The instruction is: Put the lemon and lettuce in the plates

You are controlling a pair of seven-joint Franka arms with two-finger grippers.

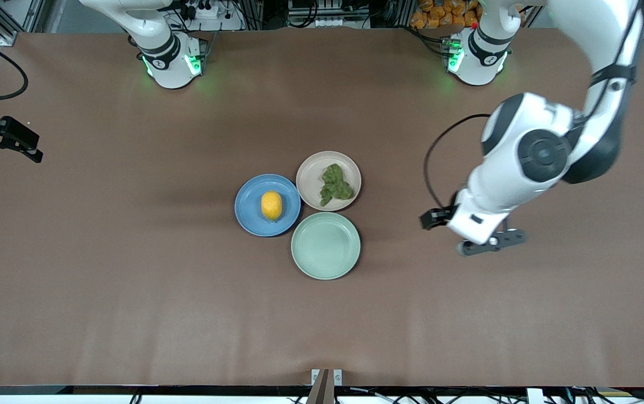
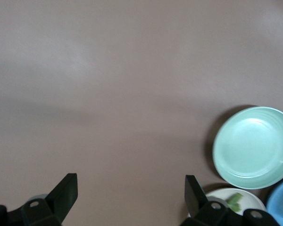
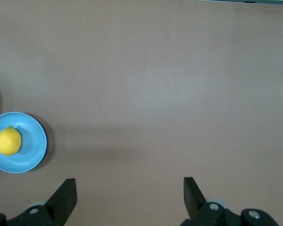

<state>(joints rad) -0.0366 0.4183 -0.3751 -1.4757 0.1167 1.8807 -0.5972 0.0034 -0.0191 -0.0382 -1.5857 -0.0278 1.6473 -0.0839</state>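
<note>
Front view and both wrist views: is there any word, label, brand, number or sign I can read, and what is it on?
None can be read.
The blue plate, beige plate and green plate are plain.
The arm bases' small dark marks are too small to read.

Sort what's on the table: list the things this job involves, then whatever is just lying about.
Job:
lemon, in the blue plate
lettuce, in the beige plate

Lying about:
mint-green plate, empty, nearest the front camera

Left tool and right tool open, over bare table.
</note>
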